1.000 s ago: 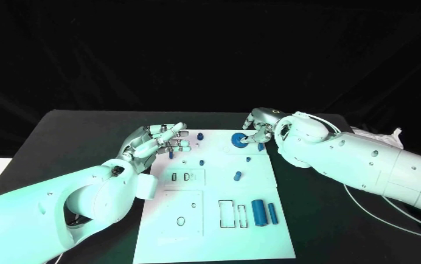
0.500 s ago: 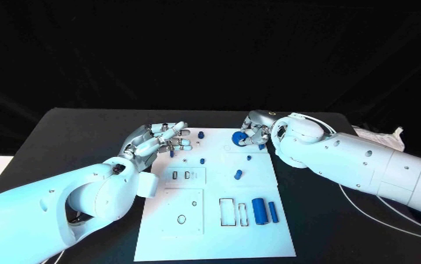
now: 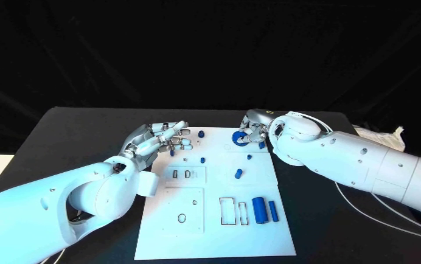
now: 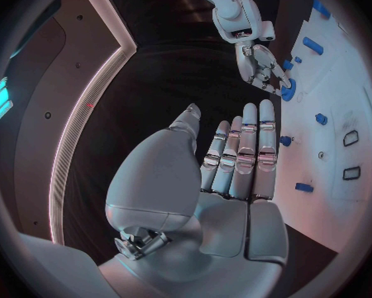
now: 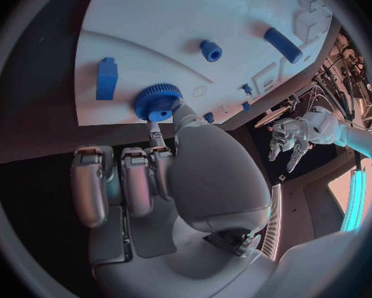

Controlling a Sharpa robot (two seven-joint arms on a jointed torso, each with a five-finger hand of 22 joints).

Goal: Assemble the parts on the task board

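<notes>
The white task board lies mid-table with blue parts on it. A blue gear sits near its far right corner. My right hand is at the gear, thumb and a finger pinching its rim, the other fingers curled in; the right wrist view shows the gear at the thumb tip. My left hand hovers over the board's far left corner, fingers straight and apart, holding nothing. In the left wrist view the left hand points toward the right hand and the gear.
Small blue pegs and an oblong piece lie across the board's far half. Two blue cylinders lie near the right edge beside rectangular slots. A cable runs on the table at right.
My right hand has edged slightly to the left, staying at the gear. The left hand has hardly moved.
</notes>
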